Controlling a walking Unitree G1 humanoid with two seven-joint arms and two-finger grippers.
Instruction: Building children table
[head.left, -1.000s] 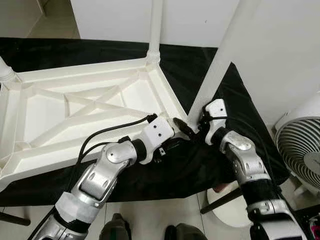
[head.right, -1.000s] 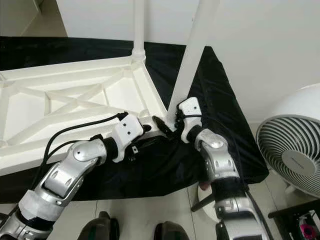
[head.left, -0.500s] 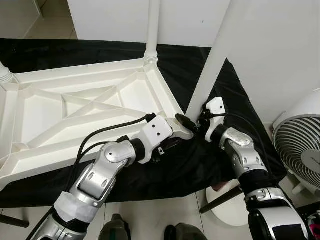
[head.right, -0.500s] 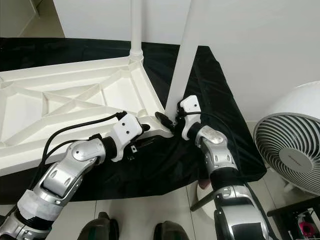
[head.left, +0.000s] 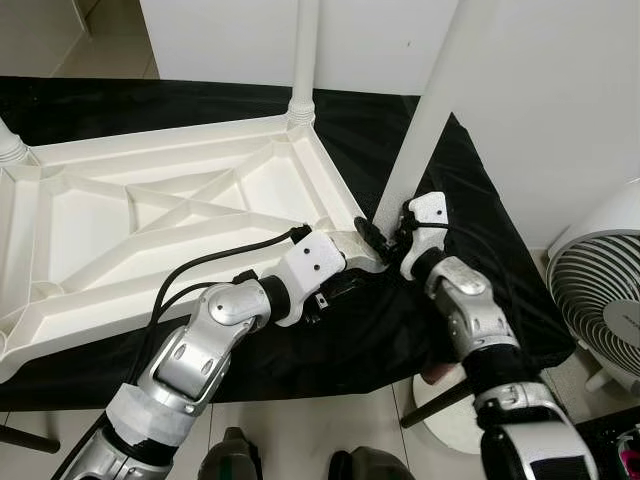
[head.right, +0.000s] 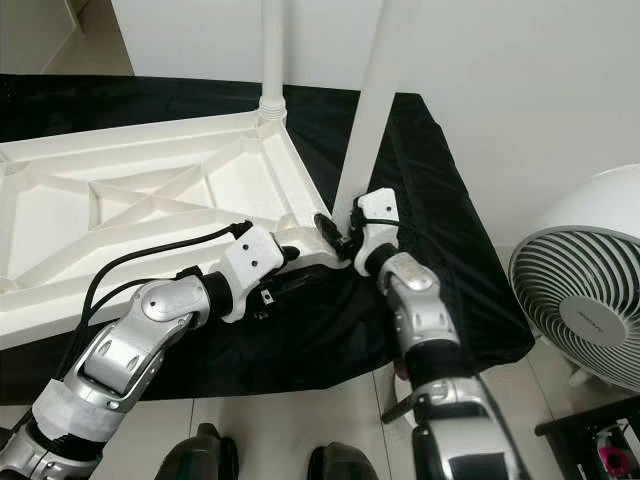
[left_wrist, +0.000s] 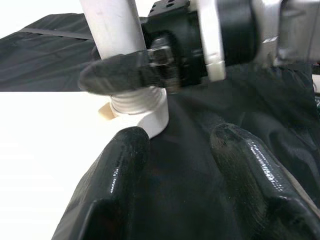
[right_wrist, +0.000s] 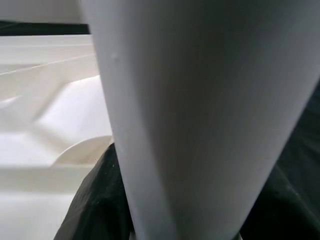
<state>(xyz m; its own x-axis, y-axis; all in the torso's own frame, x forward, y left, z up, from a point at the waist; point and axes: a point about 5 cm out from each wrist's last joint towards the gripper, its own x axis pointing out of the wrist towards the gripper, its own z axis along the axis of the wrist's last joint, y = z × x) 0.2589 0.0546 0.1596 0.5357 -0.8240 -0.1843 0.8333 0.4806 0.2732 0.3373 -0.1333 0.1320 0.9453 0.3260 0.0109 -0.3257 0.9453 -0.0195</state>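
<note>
The right gripper is closing its black fingers around the foot of a white table leg, just above the threaded end, at about 3 o'clock of the head view's centre. In the left wrist view one of its fingers is crossing the front of the leg right over the ribbed thread. The left gripper is hovering with its fingers spread and holding nothing, above the black cloth at 6 o'clock of the corner socket, its fingers short of the socket's rim.

The upturned white tabletop is lying on the cloth with its ribbed underside up, running from the centre out to 9 o'clock. Another leg is already standing in the far corner at 12 o'clock.

The step in hand looks to be seating this leg in the near right corner; the thread is appearing partly entered. The next move probably calls for turning the leg about its own axis while keeping it upright, with the left gripper bracing the corner so the top is not sliding. A white fan is standing at 4 o'clock, well apart.
</note>
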